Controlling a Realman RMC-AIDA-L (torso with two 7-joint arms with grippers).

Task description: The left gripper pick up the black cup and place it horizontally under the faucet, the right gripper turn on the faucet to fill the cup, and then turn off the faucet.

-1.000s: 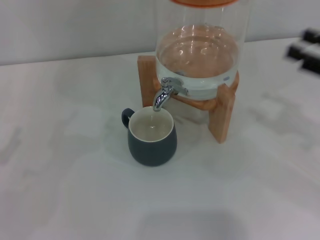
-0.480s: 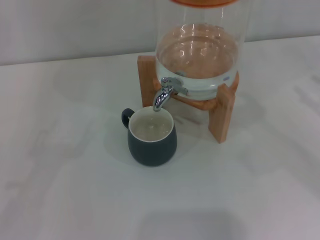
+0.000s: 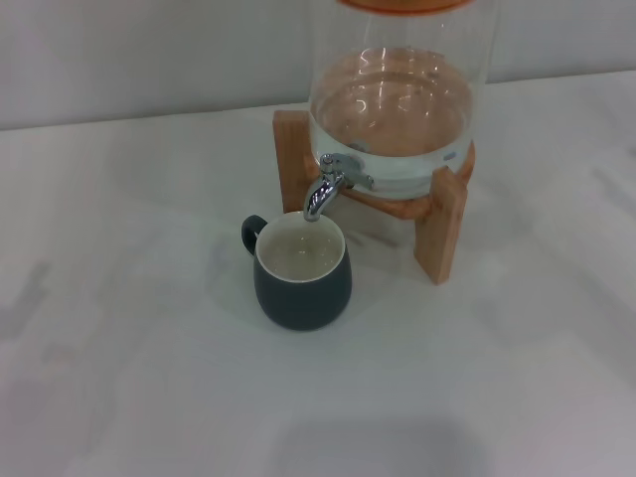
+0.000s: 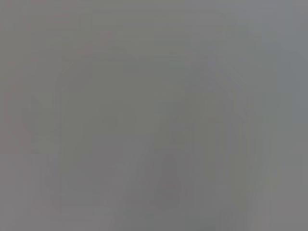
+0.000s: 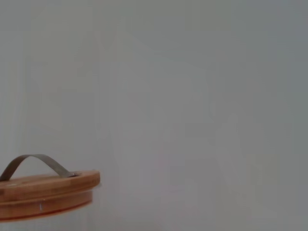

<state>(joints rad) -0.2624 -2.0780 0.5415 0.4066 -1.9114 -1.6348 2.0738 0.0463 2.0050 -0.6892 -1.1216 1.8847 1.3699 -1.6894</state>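
Head view: the black cup [image 3: 302, 273] stands upright on the white surface [image 3: 139, 328], its cream-white interior facing up and its small loop handle [image 3: 252, 232] turned toward my left and away from me. The cup rim lies directly beneath the spout of the faucet [image 3: 328, 186], a chrome spigot with a lever handle, with a narrow gap between spout tip and rim. Pale liquid shows inside the cup, reaching partway up its wall. The faucet projects from the base of a clear glass dispenser [image 3: 397, 89] that holds water in its lower part. The dispenser rests on a wooden stand [image 3: 439, 224], whose front leg stands just to the right of the cup and apart from it. An orange-brown band crosses the dispenser at the upper edge of the view.

Neither my left gripper nor my right gripper appears in the head view, and neither set of jaws is visible in any picture, so I cannot tell whether my jaws are open or closed.

Left wrist view: a uniform grey field with no distinguishable object.

Right wrist view: the wooden lid [image 5: 45, 195] of the dispenser, topped by a curved metal handle [image 5: 33, 164], is seen against a plain pale wall [image 5: 192, 96].
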